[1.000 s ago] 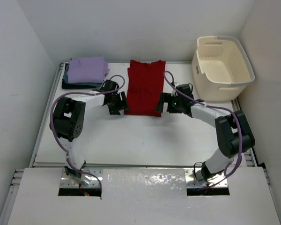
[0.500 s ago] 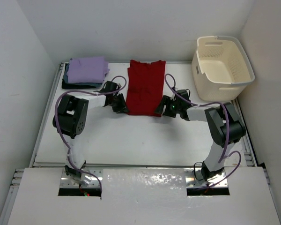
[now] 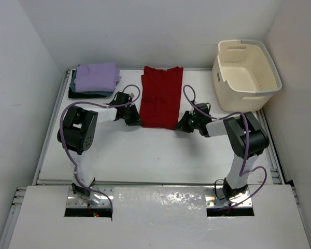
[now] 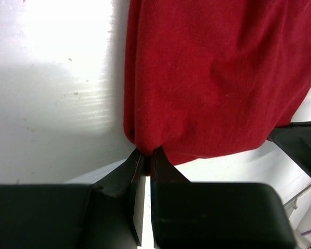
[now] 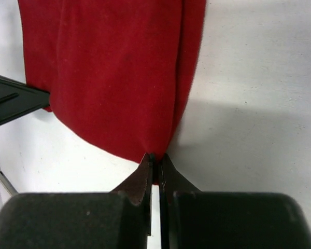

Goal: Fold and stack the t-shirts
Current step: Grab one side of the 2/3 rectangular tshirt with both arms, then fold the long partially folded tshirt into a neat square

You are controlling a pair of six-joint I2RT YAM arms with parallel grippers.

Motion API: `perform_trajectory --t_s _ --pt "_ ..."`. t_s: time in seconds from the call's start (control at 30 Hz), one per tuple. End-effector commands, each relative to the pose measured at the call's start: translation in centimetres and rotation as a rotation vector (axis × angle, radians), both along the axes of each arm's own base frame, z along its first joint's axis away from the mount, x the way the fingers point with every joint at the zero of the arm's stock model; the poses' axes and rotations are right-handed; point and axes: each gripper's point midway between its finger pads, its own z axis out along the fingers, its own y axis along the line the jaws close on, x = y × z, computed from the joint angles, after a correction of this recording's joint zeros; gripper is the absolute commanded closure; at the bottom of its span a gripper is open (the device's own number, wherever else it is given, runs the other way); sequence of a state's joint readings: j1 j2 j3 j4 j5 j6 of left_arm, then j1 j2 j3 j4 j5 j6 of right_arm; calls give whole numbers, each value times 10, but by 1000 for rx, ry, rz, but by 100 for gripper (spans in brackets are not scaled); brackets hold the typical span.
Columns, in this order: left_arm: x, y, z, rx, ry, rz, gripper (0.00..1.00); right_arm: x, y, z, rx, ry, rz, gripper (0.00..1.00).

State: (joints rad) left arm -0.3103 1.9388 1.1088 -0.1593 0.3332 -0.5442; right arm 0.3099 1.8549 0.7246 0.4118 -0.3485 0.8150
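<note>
Since the earlier frame, we saw both arms move in toward the near hem of the red t-shirt [image 3: 160,96], and both sets of jaws went from wide open to closed. The right arm's elbow also swung inward, toward the table's [image 3: 145,150] centre.

At the near edge, the two arm bases sat bolted side by side. Beyond them, the left gripper [image 4: 146,153] lay low over the table at the shirt's near-left corner. Its jaws were pressed together, with a small fold of red cloth pinched between the tips. The right gripper [image 5: 155,157] lay at the near-right corner in the same condition, its jaws closed on the hem with red cloth visible between the tips.

The red t-shirt lay flat in the middle of the table as a long narrow strip, its sides folded in, running from the grippers to the far edge.

At the far-left corner we noted a stack, with the lavender t-shirt [image 3: 97,77] on top, a teal-blue t-shirt [image 3: 72,83] edge showing beneath it, and the black t-shirt [image 3: 88,94] at the bottom. At the far-right corner stood the cream laundry basket [image 3: 246,78], well apart from the red t-shirt.
</note>
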Motion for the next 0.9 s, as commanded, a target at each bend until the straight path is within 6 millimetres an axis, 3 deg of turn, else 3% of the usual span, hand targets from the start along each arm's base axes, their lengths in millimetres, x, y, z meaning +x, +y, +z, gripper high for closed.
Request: perform_trajectory --t_s 0.0,0.1,0.13,0.2,0.23,0.3,0.33,0.4,0.5,0.57,0.7,0.87 --pt "-15 2 -2 29 7 -2 100 -1 3 14 10 -66 38 100" --pt "-35 2 0 27 25 -8 100 -25 3 19 29 -44 95 100" --pt "-39 1 10 20 10 -6 100 -31 5 32 42 -63 117 100" --pt "-65 2 9 47 48 -23 100 -65 2 29 42 22 173 100" --pt "-71 1 23 46 23 -28 100 -74 -1 41 20 -10 208 100" --pt "-100 4 25 104 55 -43 100 -110 -15 35 -36 89 251 100" --pt "-105 3 42 97 25 -39 100 -118 -21 47 -63 53 271 100" --pt "-130 7 48 128 55 -42 100 -147 -30 48 -88 119 304 100" --pt "-154 3 82 62 29 -58 100 -171 -34 71 -68 108 331 100" --pt "-166 5 91 52 61 -52 100 -173 -33 95 -49 51 338 100" --pt "-168 2 134 -2 1 -55 100 -179 -39 123 -78 22 331 100" --pt "-138 -1 170 7 -115 -20 100 -149 -43 153 -124 -84 281 100"
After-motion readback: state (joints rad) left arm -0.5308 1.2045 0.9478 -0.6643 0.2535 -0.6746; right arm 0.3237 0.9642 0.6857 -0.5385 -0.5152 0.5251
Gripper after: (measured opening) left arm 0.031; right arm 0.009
